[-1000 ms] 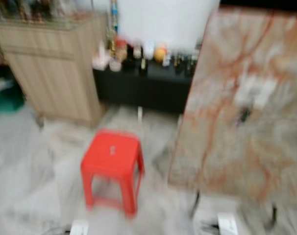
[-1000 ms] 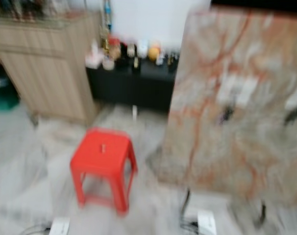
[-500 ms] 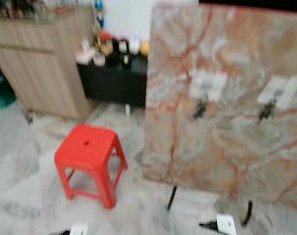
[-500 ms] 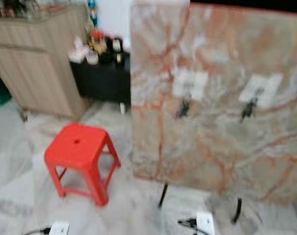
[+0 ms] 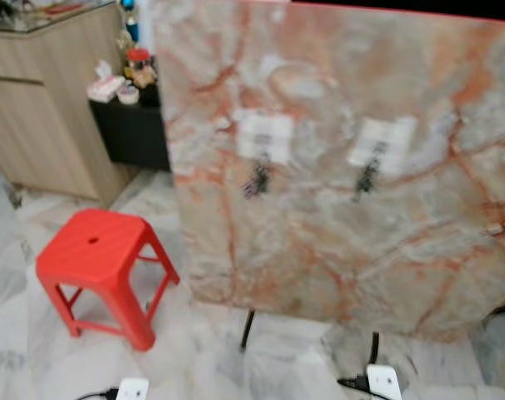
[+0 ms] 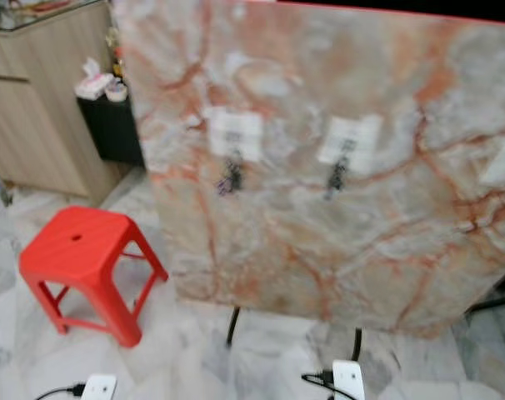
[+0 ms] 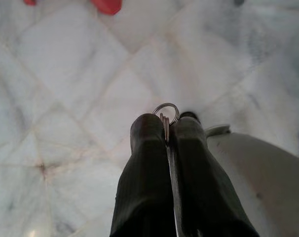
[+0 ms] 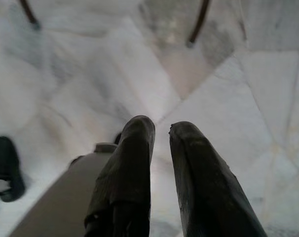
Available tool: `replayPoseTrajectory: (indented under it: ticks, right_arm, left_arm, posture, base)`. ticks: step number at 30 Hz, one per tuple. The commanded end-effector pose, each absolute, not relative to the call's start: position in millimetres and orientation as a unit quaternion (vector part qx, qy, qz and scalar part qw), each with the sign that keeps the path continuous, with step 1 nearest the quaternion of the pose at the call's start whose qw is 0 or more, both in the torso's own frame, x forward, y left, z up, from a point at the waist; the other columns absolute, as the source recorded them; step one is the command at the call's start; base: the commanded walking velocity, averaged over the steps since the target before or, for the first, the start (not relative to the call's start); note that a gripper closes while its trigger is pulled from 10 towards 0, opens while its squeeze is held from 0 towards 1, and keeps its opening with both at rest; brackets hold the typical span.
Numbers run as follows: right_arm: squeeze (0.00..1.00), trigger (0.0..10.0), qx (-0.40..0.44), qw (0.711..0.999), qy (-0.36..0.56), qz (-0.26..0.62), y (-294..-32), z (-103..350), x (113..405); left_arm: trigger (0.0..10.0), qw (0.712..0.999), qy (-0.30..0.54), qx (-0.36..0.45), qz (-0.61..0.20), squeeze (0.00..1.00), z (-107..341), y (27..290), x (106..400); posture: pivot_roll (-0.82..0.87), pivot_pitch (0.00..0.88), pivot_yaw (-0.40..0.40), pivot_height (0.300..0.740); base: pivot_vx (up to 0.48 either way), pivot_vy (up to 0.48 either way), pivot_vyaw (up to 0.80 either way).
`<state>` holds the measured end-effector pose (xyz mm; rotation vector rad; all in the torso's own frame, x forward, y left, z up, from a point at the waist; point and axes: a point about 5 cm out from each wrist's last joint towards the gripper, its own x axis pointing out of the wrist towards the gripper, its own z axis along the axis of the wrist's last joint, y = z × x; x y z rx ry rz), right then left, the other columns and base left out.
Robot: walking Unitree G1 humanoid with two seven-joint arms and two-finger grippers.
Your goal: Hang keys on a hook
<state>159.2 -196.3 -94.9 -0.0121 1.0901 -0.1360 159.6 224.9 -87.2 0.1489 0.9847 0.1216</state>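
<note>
marble floor [image 7: 65, 74] below left end effector [image 7: 167, 129] pinching keys [image 7: 166, 112].

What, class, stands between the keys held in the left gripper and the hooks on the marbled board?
Nothing visible stands in the way. The left gripper hangs low over the floor, clamping the keys. Two dark bunches of keys hang on the marbled board, uncovered; the red stool stands off to its left.

Head eyes face board [image 5: 344, 167] — wrists face floor [image 7: 65, 74].
</note>
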Motion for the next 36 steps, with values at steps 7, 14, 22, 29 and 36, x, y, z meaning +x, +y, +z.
replayPoseTrajectory:
  ticks: [7, 14, 22, 29, 36]
  right_arm:
    - [0.00, 10.0, -0.010, 0.851, 0.521, -0.069, -199.7, -95.0, 157.9]
    - [0.00, 10.0, -0.009, 0.851, 0.520, -0.071, -199.6, -94.8, 158.5]
    - [0.00, 10.0, -0.008, 0.851, 0.520, -0.072, -200.1, -94.5, 158.9]
    - [0.00, 10.0, -0.006, 0.851, 0.519, -0.073, -200.3, -94.3, 159.4]
    - [0.00, 10.0, -0.006, 0.851, 0.520, -0.073, -199.9, -94.5, 159.0]
  left_arm:
    - [10.0, 0.872, 0.482, 0.073, 0.044, 0.00, -90.5, 218.6, 155.4]
    - [10.0, 0.872, 0.482, 0.075, 0.041, 0.00, -90.6, 217.2, 155.9]
    - [10.0, 0.871, 0.484, 0.074, 0.036, 0.00, -91.6, 214.7, 154.7]
    - [10.0, 0.871, 0.485, 0.074, 0.036, 0.00, -92.0, 214.3, 153.8]
    - [10.0, 0.869, 0.488, 0.076, 0.035, 0.00, -92.7, 214.6, 152.0]
  posture:
    - [0.00, 0.000, -0.014, 0.740]
    - [0.00, 0.000, -0.016, 0.740]
    - [0.00, 0.000, -0.021, 0.740]
    - [0.00, 0.000, -0.021, 0.740]
    - [0.00, 0.000, -0.020, 0.740]
  base:
    - [0.000, -0.453, 0.00]
    - [0.000, -0.453, 0.00]
    - [0.000, -0.454, 0.00]
    - [0.000, -0.454, 0.00]
    - [0.000, -0.454, 0.00]
